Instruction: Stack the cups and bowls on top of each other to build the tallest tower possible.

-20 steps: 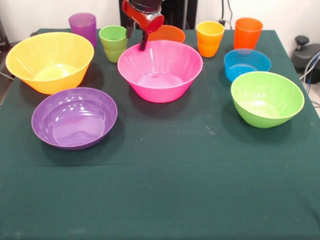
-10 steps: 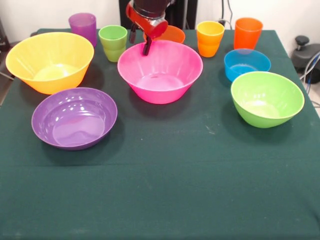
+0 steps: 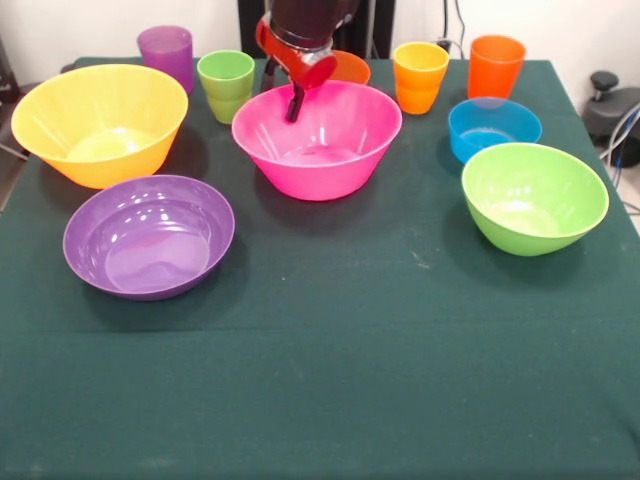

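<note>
My gripper (image 3: 282,98) straddles the far rim of the pink bowl (image 3: 320,150), one finger (image 3: 294,104) inside and the other behind the rim, shut on it. Around it, each standing singly, are the yellow bowl (image 3: 100,122), purple bowl (image 3: 149,235), light green bowl (image 3: 534,197), blue bowl (image 3: 494,128) and orange bowl (image 3: 348,68), the last partly hidden behind the gripper. Along the far edge stand the purple cup (image 3: 165,52), green cup (image 3: 226,82), yellow-orange cup (image 3: 420,75) and orange cup (image 3: 496,65). No tower is in view.
The dark green tablecloth (image 3: 330,380) covers the table, with its open stretch at the near half. A black object with cables (image 3: 615,105) sits off the table's right edge.
The gripper came down and its fingers closed over the pink bowl's far rim. The pink bowl has shifted slightly left and away from its earlier spot.
</note>
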Tool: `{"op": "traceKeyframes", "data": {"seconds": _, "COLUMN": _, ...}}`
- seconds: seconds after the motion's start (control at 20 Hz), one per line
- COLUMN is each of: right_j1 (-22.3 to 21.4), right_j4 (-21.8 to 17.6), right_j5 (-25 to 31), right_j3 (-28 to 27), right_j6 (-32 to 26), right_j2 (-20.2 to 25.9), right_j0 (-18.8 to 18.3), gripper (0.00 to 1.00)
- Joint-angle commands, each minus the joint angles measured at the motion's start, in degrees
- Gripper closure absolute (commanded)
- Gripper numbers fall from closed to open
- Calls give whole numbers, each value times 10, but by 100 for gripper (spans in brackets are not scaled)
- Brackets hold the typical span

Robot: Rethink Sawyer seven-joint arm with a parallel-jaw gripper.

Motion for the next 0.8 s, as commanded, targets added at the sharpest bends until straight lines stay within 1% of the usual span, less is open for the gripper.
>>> {"op": "traceKeyframes", "data": {"seconds": 0.05, "right_j1": 52, "right_j4": 43, "right_j5": -56, "right_j3": -46, "right_j6": 130, "right_j2": 73, "right_j0": 13, "gripper": 0}}
{"op": "traceKeyframes", "data": {"seconds": 0.45, "right_j1": 60, "right_j4": 56, "right_j5": -65, "right_j3": -46, "right_j6": 137, "right_j2": 79, "right_j0": 17, "gripper": 0}}
{"op": "traceKeyframes", "data": {"seconds": 0.55, "right_j1": 70, "right_j4": 65, "right_j5": -67, "right_j3": -55, "right_j6": 142, "right_j2": 77, "right_j0": 23, "gripper": 0}}
{"op": "traceKeyframes", "data": {"seconds": 0.7, "right_j1": 80, "right_j4": 87, "right_j5": -52, "right_j3": -71, "right_j6": 143, "right_j2": 54, "right_j0": 50, "gripper": 0}}
{"op": "traceKeyframes", "data": {"seconds": 0.8, "right_j1": 79, "right_j4": 93, "right_j5": -44, "right_j3": -72, "right_j6": 141, "right_j2": 52, "right_j0": 54, "gripper": 0}}
